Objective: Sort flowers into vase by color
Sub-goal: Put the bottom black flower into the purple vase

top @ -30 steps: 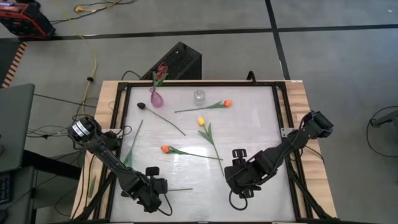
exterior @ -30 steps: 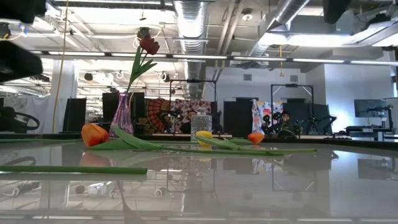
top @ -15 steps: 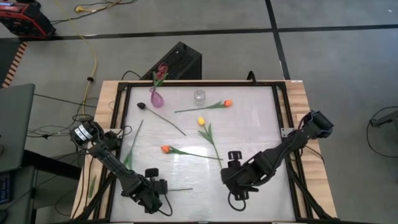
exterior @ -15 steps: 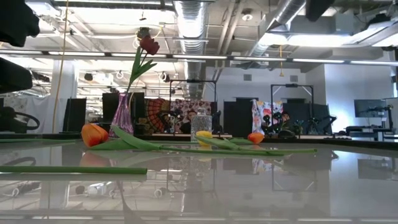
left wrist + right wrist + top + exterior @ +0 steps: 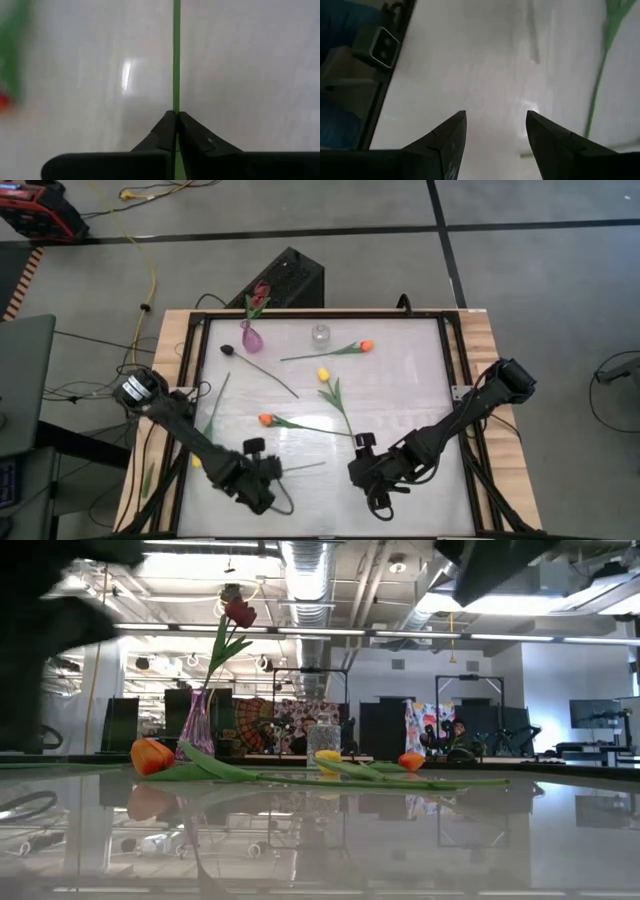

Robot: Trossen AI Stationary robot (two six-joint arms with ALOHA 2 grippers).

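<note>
My left gripper (image 5: 266,474) is at the near left of the table, shut on the thin green stem (image 5: 176,60) of a flower. The stem's free end (image 5: 322,465) sticks out toward the table's right. A small yellow head (image 5: 196,463) shows on the other side of the arm. My right gripper (image 5: 357,472) stands open over bare table near the front middle, with nothing between its fingers (image 5: 495,122). A purple vase (image 5: 251,338) at the far left holds a maroon flower (image 5: 240,612). A clear glass vase (image 5: 320,334) stands to its right. My left gripper pinches the flower's thin stem (image 5: 176,111) between its two fingertips. The fingers come steeply from above, slanting toward the table's right. The stem runs straight out ahead of them. No stem lies on the near table in the low view.
On the table lie an orange tulip (image 5: 366,346), a yellow tulip (image 5: 323,375), another orange tulip (image 5: 265,420) and a dark-headed one (image 5: 227,350), their stems crossing the middle. A green stem (image 5: 215,412) lies along the left side. Black frame rails (image 5: 455,380) edge the table.
My left gripper has shut on the stem and carried it up and toward the table's right. The stem that lay on the near table in the low view is gone from the surface. My right gripper has sunk and edged toward the left, staying open.
</note>
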